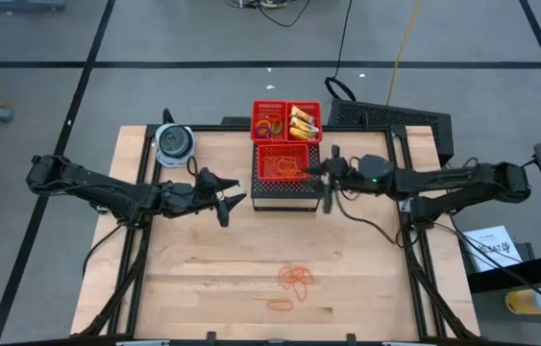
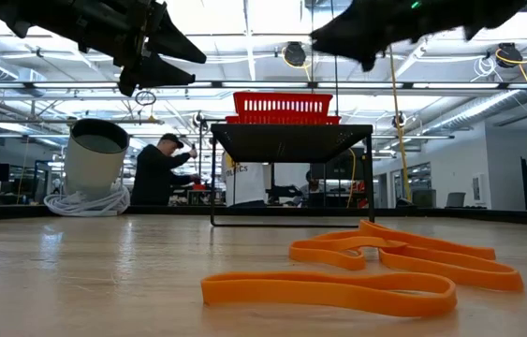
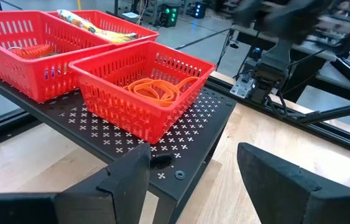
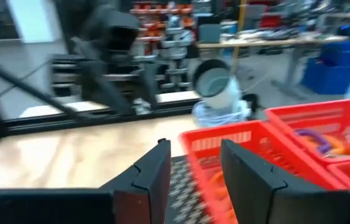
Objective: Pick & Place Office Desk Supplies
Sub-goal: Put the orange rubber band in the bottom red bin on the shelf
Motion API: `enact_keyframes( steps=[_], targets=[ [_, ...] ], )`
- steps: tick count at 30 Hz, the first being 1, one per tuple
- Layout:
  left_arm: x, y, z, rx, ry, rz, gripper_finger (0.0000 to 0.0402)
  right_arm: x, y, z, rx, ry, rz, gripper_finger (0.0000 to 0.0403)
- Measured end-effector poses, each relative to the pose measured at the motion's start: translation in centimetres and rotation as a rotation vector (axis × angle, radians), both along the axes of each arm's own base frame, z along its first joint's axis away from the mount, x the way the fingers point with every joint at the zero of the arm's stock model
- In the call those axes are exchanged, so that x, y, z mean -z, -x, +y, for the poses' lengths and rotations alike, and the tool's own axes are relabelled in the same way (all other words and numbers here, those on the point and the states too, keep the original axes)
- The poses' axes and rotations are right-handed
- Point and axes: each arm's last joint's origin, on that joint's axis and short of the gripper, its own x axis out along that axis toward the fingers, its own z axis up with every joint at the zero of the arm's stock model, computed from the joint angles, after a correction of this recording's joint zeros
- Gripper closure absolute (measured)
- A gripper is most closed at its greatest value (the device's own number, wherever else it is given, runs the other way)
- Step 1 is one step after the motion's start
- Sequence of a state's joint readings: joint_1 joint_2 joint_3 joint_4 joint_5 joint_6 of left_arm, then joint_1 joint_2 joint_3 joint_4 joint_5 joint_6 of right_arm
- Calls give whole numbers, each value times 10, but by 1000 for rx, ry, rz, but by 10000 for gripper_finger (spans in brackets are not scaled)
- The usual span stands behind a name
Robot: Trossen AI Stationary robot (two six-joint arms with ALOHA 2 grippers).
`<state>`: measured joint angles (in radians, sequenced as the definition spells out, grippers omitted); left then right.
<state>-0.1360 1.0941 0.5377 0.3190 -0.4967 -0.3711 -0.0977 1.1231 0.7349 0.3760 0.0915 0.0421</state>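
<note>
Three red mesh baskets sit on a black perforated stand [image 1: 284, 195] at the table's far middle. The near basket [image 1: 282, 161] holds orange rubber bands [image 3: 156, 88]. The far left basket [image 1: 270, 122] holds coloured rings, and the far right one [image 1: 304, 120] holds yellow packets. More orange rubber bands [image 1: 296, 278] lie flat on the wood near the front edge, one [image 1: 280, 306] apart from the rest. My left gripper [image 1: 230, 199] hangs open to the left of the stand. My right gripper [image 1: 316, 173] is closing and holds nothing, level at the near basket's right rim.
A round blue-grey container [image 1: 173, 142] stands on a coiled white cord at the far left corner. Bare wood lies between the stand and the loose bands. In the low view, a person [image 2: 158, 170] stands in the room beyond the table.
</note>
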Motion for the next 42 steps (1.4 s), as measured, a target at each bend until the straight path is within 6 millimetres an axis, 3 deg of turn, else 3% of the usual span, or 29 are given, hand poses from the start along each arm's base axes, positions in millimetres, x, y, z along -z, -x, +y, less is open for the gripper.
enact_keyframes(
  steps=[5,10,19,26,35,42],
  targets=[
    [0,0,0,0,0,0,151,-12,27,26,-143,-34,49,283],
    [0,0,0,0,0,0,151,-10,52,50,-276,-75,157,290],
    [0,0,0,0,0,0,151,36,78,79,-451,-121,89,300],
    [-1,0,0,-5,21,-16,151,65,95,81,-497,-137,-23,308],
    [-6,-2,-2,17,207,-133,151,70,109,75,-500,-84,-97,310],
    [21,-25,-21,80,387,-112,151,73,114,73,-499,-83,-120,310]
  ],
)
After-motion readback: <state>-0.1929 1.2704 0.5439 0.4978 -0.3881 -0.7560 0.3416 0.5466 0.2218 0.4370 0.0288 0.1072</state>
